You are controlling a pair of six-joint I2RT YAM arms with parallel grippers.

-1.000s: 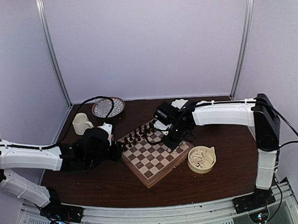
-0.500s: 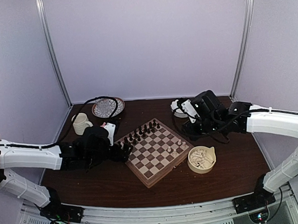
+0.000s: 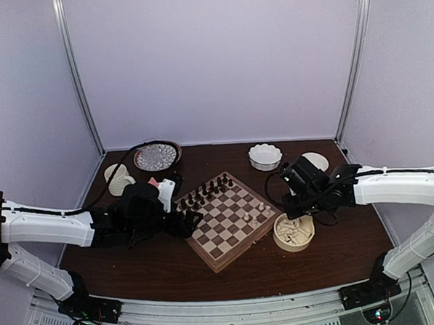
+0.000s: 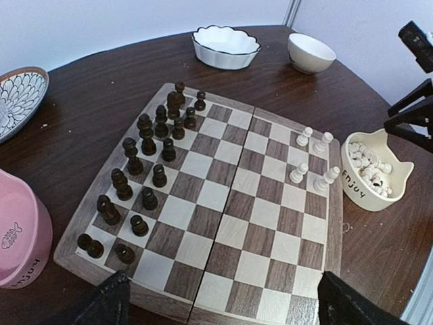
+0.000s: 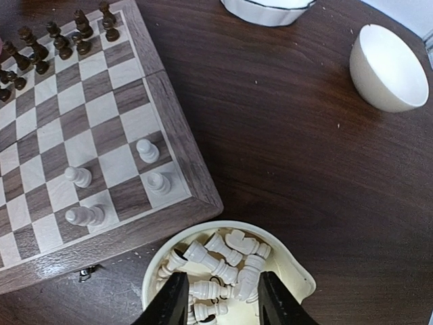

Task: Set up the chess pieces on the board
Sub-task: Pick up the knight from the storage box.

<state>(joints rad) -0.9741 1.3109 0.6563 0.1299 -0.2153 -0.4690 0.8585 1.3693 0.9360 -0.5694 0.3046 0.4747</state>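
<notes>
The board (image 3: 221, 239) lies angled at the table's centre. Several cream-white chess pieces (image 4: 298, 172) stand upright near its right edge, also visible in the right wrist view (image 5: 147, 150). More white pieces (image 5: 216, 261) lie heaped in a cream bowl (image 5: 223, 225) off the board's right corner (image 3: 307, 219). My right gripper (image 5: 220, 301) hovers just above that heap, jaws open with nothing clamped. My left gripper (image 4: 226, 305) stands wide open and empty over the board's near-left edge (image 3: 187, 224). Dark pieces (image 4: 145, 169) fill the board's left side.
A pink cup (image 4: 20, 237) stands just left of the board. A patterned plate (image 3: 157, 156) and a cream mug (image 3: 117, 178) sit at the back left. A scalloped white bowl (image 3: 265, 156) and a plain white bowl (image 3: 317, 161) sit at the back right.
My right arm left the board's right side, swung out to the back right, then came down over the cream bowl. My left gripper opened wide and edged toward the board.
</notes>
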